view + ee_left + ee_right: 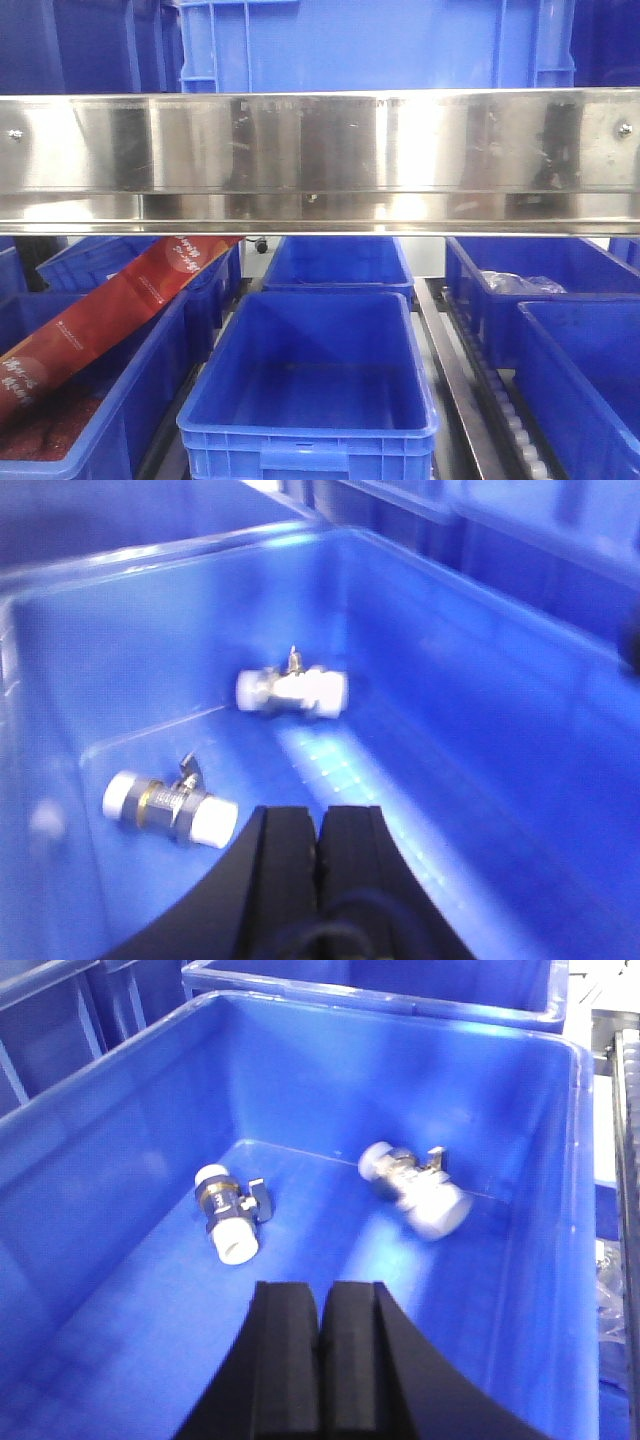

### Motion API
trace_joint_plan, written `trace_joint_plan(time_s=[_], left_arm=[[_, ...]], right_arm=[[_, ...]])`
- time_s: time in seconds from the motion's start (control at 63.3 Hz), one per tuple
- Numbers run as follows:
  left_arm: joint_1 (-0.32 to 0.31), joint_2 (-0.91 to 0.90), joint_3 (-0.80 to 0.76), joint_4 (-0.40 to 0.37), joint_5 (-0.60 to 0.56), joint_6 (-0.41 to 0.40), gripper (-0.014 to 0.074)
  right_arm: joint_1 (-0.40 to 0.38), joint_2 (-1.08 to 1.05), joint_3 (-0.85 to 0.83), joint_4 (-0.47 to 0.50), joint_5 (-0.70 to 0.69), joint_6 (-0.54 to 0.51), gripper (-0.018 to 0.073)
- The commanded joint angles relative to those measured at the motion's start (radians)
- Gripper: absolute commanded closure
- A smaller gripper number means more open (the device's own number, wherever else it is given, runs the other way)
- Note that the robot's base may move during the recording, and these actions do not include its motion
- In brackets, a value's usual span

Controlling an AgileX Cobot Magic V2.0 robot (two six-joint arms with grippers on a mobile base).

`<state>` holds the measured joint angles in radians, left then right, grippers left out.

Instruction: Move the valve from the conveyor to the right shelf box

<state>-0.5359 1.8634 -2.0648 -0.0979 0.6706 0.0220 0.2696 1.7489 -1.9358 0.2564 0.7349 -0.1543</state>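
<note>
White-capped valves lying loose in a blue box, both grippers empty above them.

Under the right gripper [322,1305], clenched on nothing, one valve [228,1217] lies left on the box [520,1260] floor and a blurred second valve [417,1191] sits near the back wall. Under the left gripper [318,830], likewise clenched, the same two valves [170,807] [293,689] rest apart in the same blue bin [480,680]. Up front, a steel shelf rail [320,150] crosses above blue crates [310,400].

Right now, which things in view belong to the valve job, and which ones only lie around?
Job:
- two valves in the blue box
- right gripper, shut, empty
- left gripper, shut, empty

Lying about:
- red bag
- steel shelf rail
- empty middle box
</note>
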Motion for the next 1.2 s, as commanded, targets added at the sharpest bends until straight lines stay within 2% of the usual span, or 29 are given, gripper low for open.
trace_joint_plan(time_s=[0.0,0.126,0.269,0.474,0.664,0.838,1.059,1.186], left_arm=[[0.029,-0.048,-0.012,-0.004,0.031,-0.059,0.0708],[0.034,-0.116,0.029,0.033,0.055,-0.059,0.0708],[0.034,-0.205,0.139,0.041,-0.022,-0.059,0.0708],[0.034,-0.386,0.432,0.08,-0.177,-0.059,0.0708],[0.046,-0.606,0.819,0.074,-0.46,-0.059,0.0708],[0.122,-0.803,1.133,0.048,-0.594,-0.059,0.0708],[0.277,-1.082,1.426,0.048,-0.608,-0.059,0.0708],[0.324,-1.203,1.516,0.048,-0.606,-0.059,0.0708]], right_arm=[[-0.001,-0.047,-0.001,0.003,-0.011,-0.004,0.0722],[-0.001,-0.123,0.087,0.001,-0.104,-0.004,0.0722],[-0.001,-0.259,0.293,-0.009,-0.263,-0.004,0.0722],[-0.001,-0.469,0.593,-0.037,-0.456,-0.004,0.0722],[-0.001,-0.661,0.848,-0.039,-0.576,-0.004,0.0722],[-0.001,-0.824,1.102,-0.039,-0.69,-0.004,0.0722],[-0.001,-1.021,1.345,-0.039,-0.69,-0.004,0.0722],[-0.001,-1.119,1.382,-0.039,-0.668,-0.004,0.0722]])
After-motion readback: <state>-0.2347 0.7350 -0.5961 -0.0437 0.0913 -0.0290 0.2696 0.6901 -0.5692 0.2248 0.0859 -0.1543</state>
